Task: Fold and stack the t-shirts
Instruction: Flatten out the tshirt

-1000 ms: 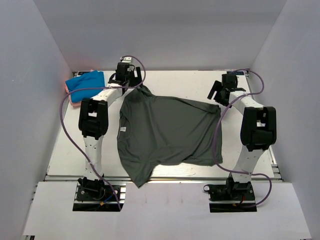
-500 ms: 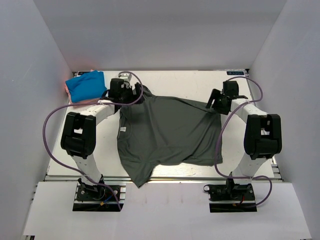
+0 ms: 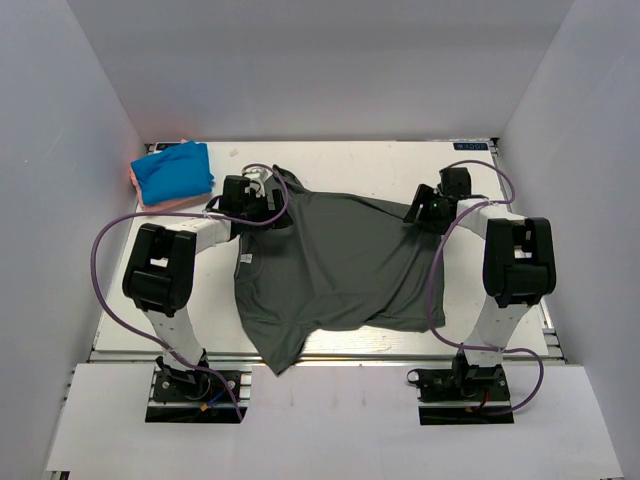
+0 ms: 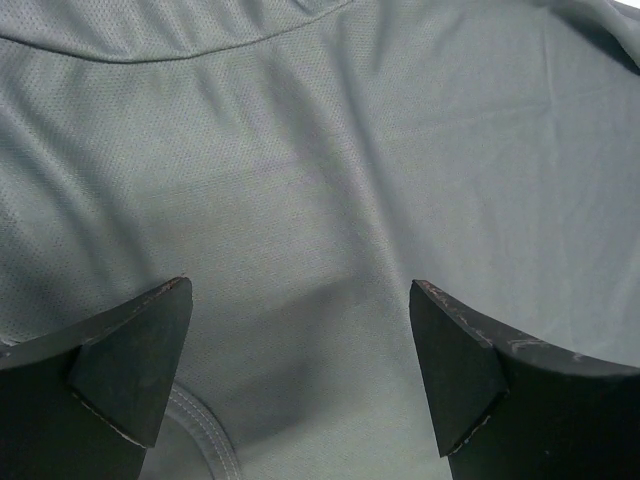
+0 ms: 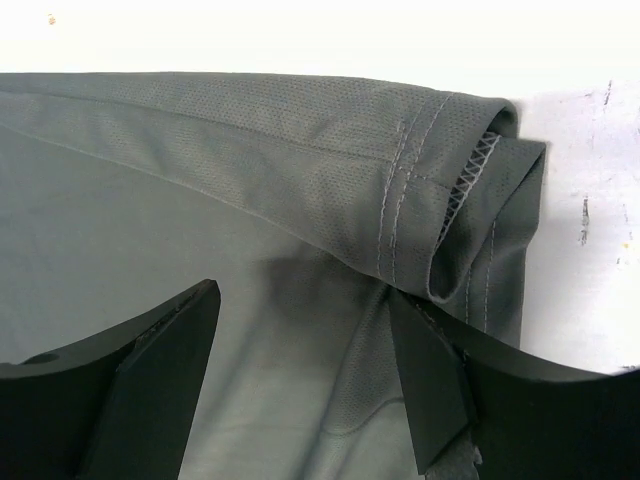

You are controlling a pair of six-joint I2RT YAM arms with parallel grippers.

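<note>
Cloth's light and floppy, dark grey-green mesh t-shirt (image 3: 340, 265); left fingers (image 4: 130, 370) and right fingers (image 5: 150, 380) wide apart, I'd pinch hemmed far corners.

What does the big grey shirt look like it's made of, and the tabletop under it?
The grey shirt looks like matte synthetic mesh knit: fine pinholes, double-stitched hem. The tabletop looks like smooth white hard board with small scuffs; material unclear.

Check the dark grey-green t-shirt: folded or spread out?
Mostly spread: the grey-green t-shirt lies open across the table, one corner over the near edge; only a hem corner is doubled over.
</note>
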